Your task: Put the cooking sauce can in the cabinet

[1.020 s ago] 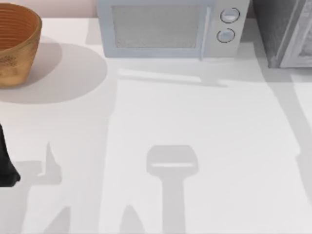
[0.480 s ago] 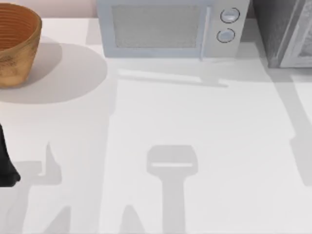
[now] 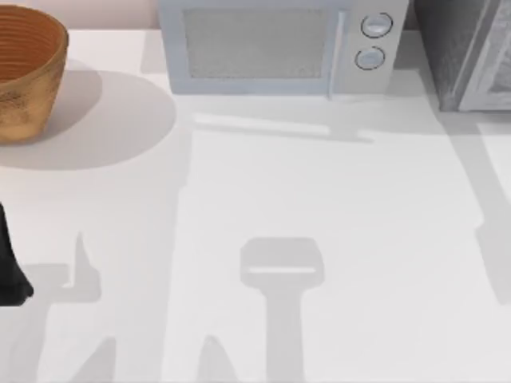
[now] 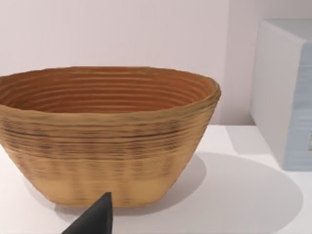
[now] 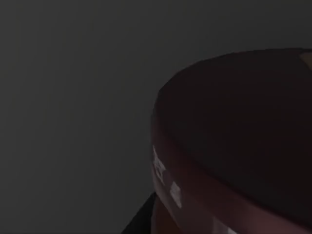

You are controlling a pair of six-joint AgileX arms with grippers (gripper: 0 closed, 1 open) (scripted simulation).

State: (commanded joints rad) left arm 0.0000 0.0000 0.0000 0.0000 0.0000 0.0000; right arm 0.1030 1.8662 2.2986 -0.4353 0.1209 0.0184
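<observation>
The cooking sauce can [image 5: 243, 141] sits very close to the camera in the dim right wrist view, showing its dark maroon round top and reddish rim band against dark grey surroundings. A dark wedge [image 5: 141, 219] beside the can is part of my right gripper. The cabinet [image 3: 459, 48], a grey speckled box with a pale framed door, stands at the table's back right corner. My left arm [image 3: 11, 271] is parked at the table's left edge, and one dark fingertip [image 4: 95, 217] shows in the left wrist view.
A light-grey microwave [image 3: 271, 48] with two round dials stands at the back centre. A woven brown basket [image 3: 28, 72] sits at the back left, large in the left wrist view [image 4: 107, 136]. Arm shadows lie across the white tabletop [image 3: 319, 183].
The shadow at the table's right edge has shifted slightly toward the back. The left arm, basket and microwave have not moved.
</observation>
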